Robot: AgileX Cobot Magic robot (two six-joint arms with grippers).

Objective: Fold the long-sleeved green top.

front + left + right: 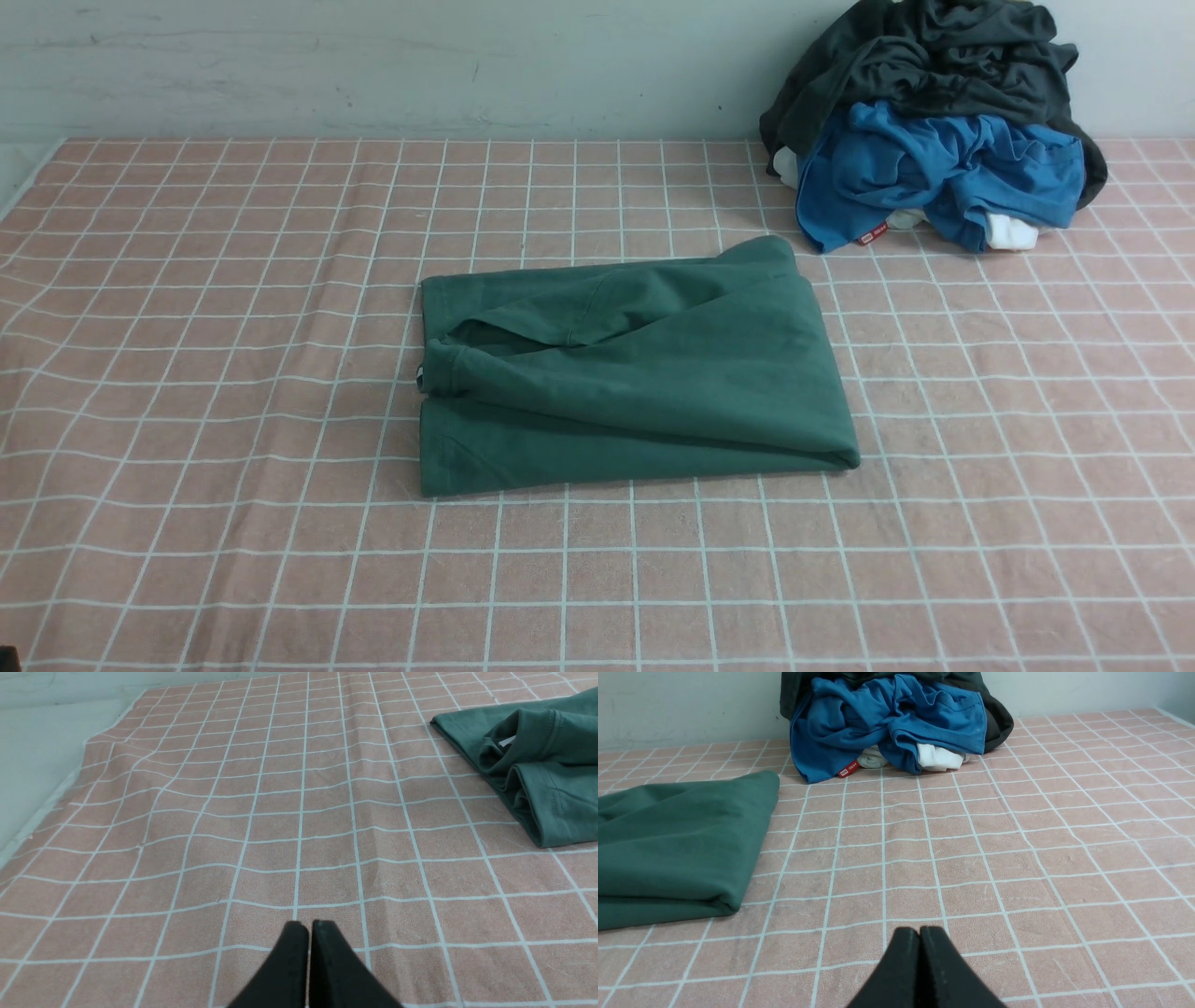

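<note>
Green long-sleeved top (pixel 635 364) lay folded at the centre of the checked cloth (pixel 187 420). At 2 o'clock I saw the clothes pile (pixel 934 121). My left gripper (pixel 309 926) and right gripper (pixel 920 932) were both pinched together, holding nothing.

Surface I'm working over: pink cloth with white grid lines (pixel 187 392), slightly rippled. Green long-sleeved top (pixel 635 373) lies folded at its centre. Far right corner: heap of charcoal garment (pixel 934 56) over blue garment (pixel 934 168), against the wall.
</note>
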